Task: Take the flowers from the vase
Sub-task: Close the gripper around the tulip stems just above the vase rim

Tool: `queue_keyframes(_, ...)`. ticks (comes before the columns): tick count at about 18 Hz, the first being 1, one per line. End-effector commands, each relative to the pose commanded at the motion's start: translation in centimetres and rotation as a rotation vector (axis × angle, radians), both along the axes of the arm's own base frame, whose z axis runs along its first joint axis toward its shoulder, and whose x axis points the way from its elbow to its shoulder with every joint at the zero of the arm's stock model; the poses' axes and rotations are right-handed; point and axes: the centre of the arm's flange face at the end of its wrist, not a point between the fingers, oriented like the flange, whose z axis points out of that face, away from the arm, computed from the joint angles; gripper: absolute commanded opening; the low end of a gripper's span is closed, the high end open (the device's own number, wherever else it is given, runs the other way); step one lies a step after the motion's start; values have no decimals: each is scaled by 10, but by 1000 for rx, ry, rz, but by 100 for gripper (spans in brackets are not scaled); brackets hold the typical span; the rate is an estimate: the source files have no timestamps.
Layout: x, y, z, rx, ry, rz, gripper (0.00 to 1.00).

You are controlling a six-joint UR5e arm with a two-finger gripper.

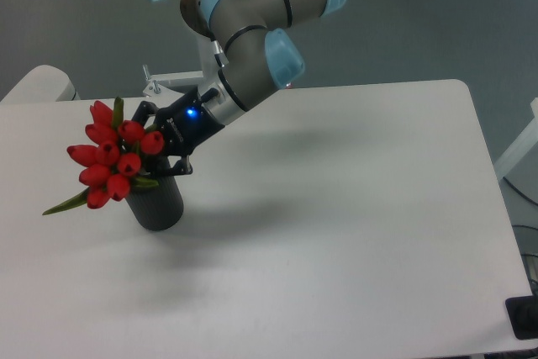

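Observation:
The flowers [111, 157], a tight bunch of glossy red tulip buds with green leaves, lean to the left out of the vase [158, 204], a matte black cylinder standing on the white table [336, 224] at the left. My gripper [160, 153] reaches in from the upper right and sits right behind the bunch, just above the vase's mouth. Its black fingers are partly hidden by the buds, so I cannot tell whether they close on the stems. A blue light glows on the gripper body.
The arm's grey and light-blue links [252, 31] stretch from the top of the view down to the gripper. A metal bracket [160, 86] stands at the table's far edge behind the gripper. A black object [523, 317] sits at the lower right corner.

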Motion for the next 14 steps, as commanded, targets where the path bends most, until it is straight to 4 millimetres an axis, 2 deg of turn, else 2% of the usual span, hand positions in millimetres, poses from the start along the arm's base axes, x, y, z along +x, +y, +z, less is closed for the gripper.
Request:
queue_keyframes(8, -25, 9, 59, -14, -89, 90, 12)
queue_keyframes(14, -36, 7, 82, -26, -173, 140, 12)
